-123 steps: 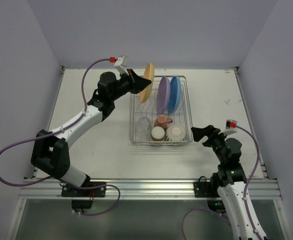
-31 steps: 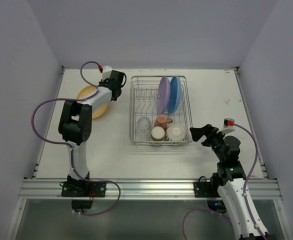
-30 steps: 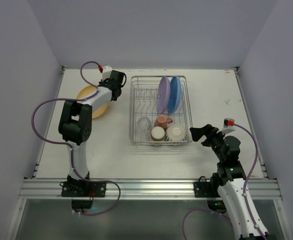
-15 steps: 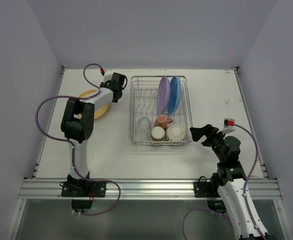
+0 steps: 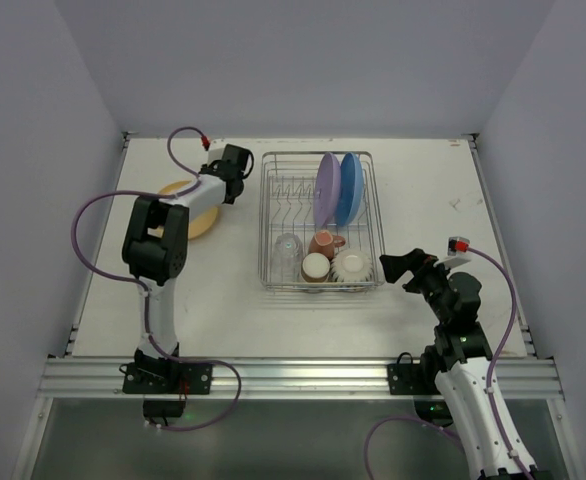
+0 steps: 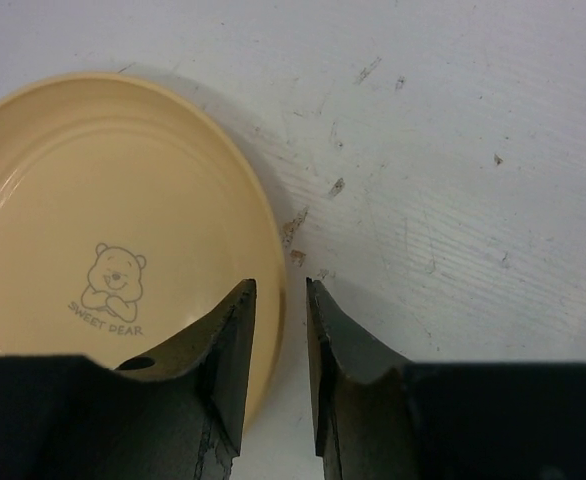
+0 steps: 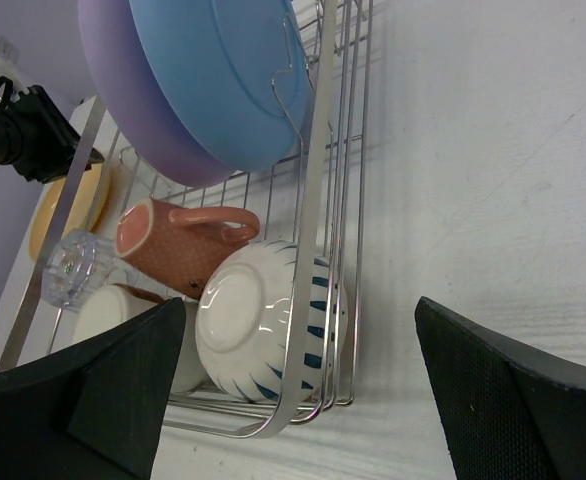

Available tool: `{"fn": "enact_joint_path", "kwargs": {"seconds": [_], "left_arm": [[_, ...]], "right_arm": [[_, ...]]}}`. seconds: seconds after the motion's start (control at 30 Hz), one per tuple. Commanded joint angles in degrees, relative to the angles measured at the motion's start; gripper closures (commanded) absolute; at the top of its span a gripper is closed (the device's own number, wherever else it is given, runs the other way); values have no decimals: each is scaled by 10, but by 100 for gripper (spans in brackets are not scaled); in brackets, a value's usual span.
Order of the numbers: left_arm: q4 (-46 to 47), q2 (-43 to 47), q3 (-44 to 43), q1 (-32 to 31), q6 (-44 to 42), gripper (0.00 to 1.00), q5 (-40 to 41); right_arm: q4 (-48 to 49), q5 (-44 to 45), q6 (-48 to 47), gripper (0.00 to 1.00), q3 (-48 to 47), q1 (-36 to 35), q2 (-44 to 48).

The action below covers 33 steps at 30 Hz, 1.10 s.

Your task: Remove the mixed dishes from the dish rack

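The yellow-orange plate [image 5: 185, 208] [image 6: 113, 230] lies flat on the table left of the dish rack [image 5: 378, 230] [image 7: 313, 200]. My left gripper [image 5: 216, 193] [image 6: 279, 285] hangs over the plate's right rim, open by a narrow gap and gripping nothing. In the rack the purple plate [image 5: 325, 190] and blue plate [image 5: 350, 187] stand upright. The glass tumbler [image 5: 287, 246], a reddish-brown cup, a whitish cup and the ribbed bowl [image 5: 352, 264] [image 7: 253, 320] lie at its near end. My right gripper [image 5: 398, 268] [image 7: 299, 300] stands wide open just right of the rack's near corner, facing the bowl.
Grey walls close the table at the left, back and right. The left arm's purple cable [image 5: 88, 215] loops over the table's left side. A metal rail [image 5: 293, 375] runs along the near edge.
My left gripper's jaws have parted, letting go of the yellow-orange plate, which now rests on the table. The right arm has not moved.
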State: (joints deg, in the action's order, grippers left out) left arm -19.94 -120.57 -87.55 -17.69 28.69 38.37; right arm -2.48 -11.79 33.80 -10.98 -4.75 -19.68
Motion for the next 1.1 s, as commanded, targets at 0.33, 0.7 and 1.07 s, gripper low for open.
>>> {"fn": "enact_joint_path", "kwargs": {"seconds": [0.33, 0.7, 1.07], "left_arm": [[270, 211, 184, 6, -103, 54, -219], [534, 313, 332, 6, -139, 25, -518], [700, 256, 326, 3, -71, 29, -813]], "right_arm": [[16, -15, -9, 1, -11, 1, 6], [18, -18, -11, 1, -11, 1, 3], [19, -18, -11, 1, -11, 1, 2]]}}
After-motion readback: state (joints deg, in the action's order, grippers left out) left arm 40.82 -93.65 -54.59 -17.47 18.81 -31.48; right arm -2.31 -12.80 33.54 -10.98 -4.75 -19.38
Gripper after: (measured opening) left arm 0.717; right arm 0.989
